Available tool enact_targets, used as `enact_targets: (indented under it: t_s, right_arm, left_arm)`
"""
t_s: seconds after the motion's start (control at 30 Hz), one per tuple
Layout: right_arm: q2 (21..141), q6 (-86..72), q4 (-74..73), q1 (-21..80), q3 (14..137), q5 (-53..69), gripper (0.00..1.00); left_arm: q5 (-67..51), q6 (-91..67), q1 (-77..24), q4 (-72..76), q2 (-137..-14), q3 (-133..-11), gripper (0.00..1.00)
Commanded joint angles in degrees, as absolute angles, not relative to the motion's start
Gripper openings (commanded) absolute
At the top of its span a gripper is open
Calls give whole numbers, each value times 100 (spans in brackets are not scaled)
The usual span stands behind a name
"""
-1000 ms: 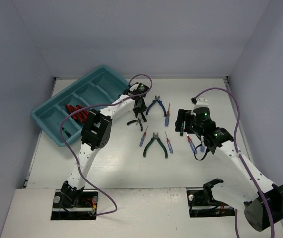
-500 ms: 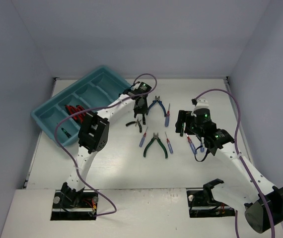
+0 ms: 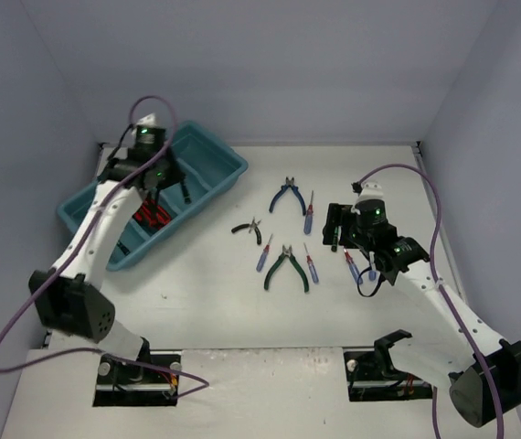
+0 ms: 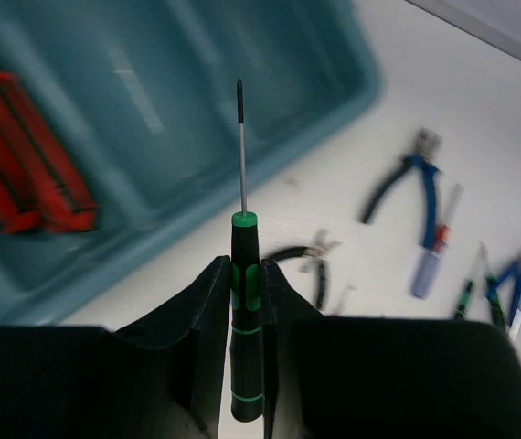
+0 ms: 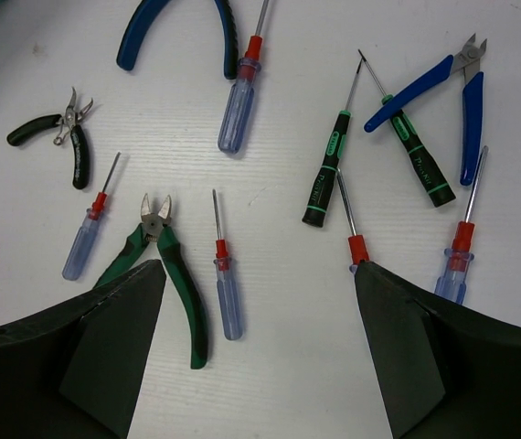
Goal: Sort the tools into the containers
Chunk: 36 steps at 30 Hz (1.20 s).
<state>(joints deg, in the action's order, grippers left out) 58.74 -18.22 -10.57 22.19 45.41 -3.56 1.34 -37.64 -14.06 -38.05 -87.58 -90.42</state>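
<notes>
Left wrist view has the left fingers (image 4: 224,293) clenched on the handle of a green screwdriver (image 4: 241,155). They grip it just below its green collar, and the thin shaft points straight out ahead of them. Beneath the tip lies the teal tray (image 4: 196,55), which sits at the far-left corner of the worktop (image 3: 242,311). Red-handled cutters (image 4: 32,165) already lie together in one of its long compartments. Holding the tool by the handle, with the shaft in line with the fingers, looks deliberate — that way it can go down lengthwise into a compartment rather than bridge a divider. I judge the step in hand to be the delivery: the screwdriver is over the tray but not yet let go. The next move calls for lowering it into a compartment apart from the cutters, then releasing.

The right fingers (image 5: 105,338) stand wide apart with nothing between them, poised above the loose tools at the middle of the worktop toward its right edge. Below them lie:
- green-handled cutters (image 5: 174,274)
- black-handled pliers (image 5: 69,146)
- two more green screwdrivers (image 5: 329,174), one crossing a handle of blue-handled cutters (image 5: 443,87)
- several blue-handled screwdrivers (image 5: 238,101)

With so many tools on the worktop, most of the sorting is — by my reckoning — not yet done.
</notes>
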Motion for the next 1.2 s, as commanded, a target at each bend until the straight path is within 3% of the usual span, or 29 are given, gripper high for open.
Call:
enact_targets:
  t_s: [0.0, 0.4, 0.6, 0.87, 1.17]
  right_arm:
    - [6101, -1922, -870, 2178, 4747, -331, 82]
    - [6515, -2280, -870, 2152, 4815, -266, 82]
    - [6792, -2399, -879, 2107, 4842, -250, 82]
    - [7519, -2761, -899, 1979, 4989, -260, 75]
    - [8666, -2889, -879, 1865, 5203, -331, 63]
  left_arm:
    - [-41, -3216, -406, -4068, -7971, -8385, 0]
    - [-256, -2661, 1754, -3601, -8403, -7321, 1]
    - [-208, -2590, 1986, -3322, -8797, -7318, 21]
    - [-518, -2507, 1961, -3527, -8244, -7305, 60]
    - [-1052, -2670, 1273, -3933, -6884, -7254, 66]
